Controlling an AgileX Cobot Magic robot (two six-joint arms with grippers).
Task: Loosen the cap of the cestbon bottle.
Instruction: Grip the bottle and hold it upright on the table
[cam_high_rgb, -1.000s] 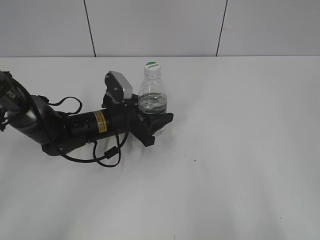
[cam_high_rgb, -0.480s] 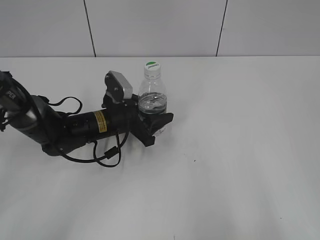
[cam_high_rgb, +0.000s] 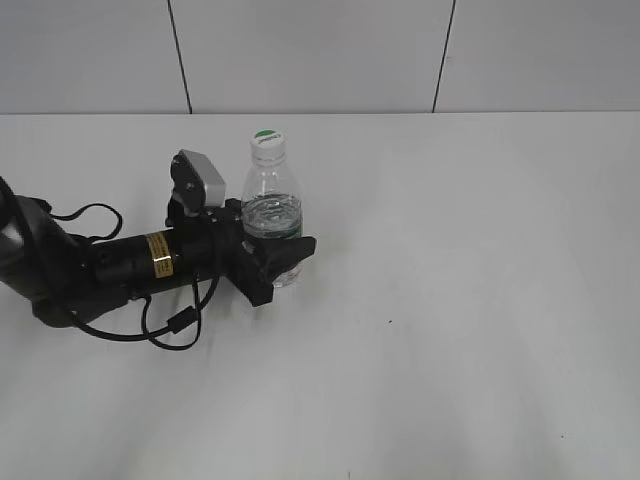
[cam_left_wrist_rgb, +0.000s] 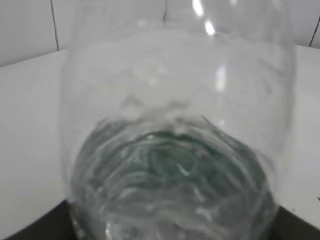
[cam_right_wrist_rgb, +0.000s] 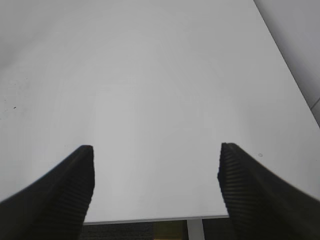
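**Left claw grips bottle low on the table**

The bottle (cam_high_rgb: 271, 210) stands upright on the white table (cam_high_rgb: 470, 300), left of centre in the exterior view. Its cap (cam_high_rgb: 267, 141), white with a green top, sits on the neck. The left claw (cam_high_rgb: 277, 262) reaches in from the left, lying low along the table, and is clenched around the bottle's lower body. In the left wrist view the clear bottle (cam_left_wrist_rgb: 175, 125) fills nearly the whole picture, with water showing in its lower part.

The right claw (cam_right_wrist_rgb: 156, 190) is released, its two ribbed black fingers (cam_right_wrist_rgb: 60, 200) spread wide over bare table (cam_right_wrist_rgb: 150, 75). It does not appear in the exterior view.
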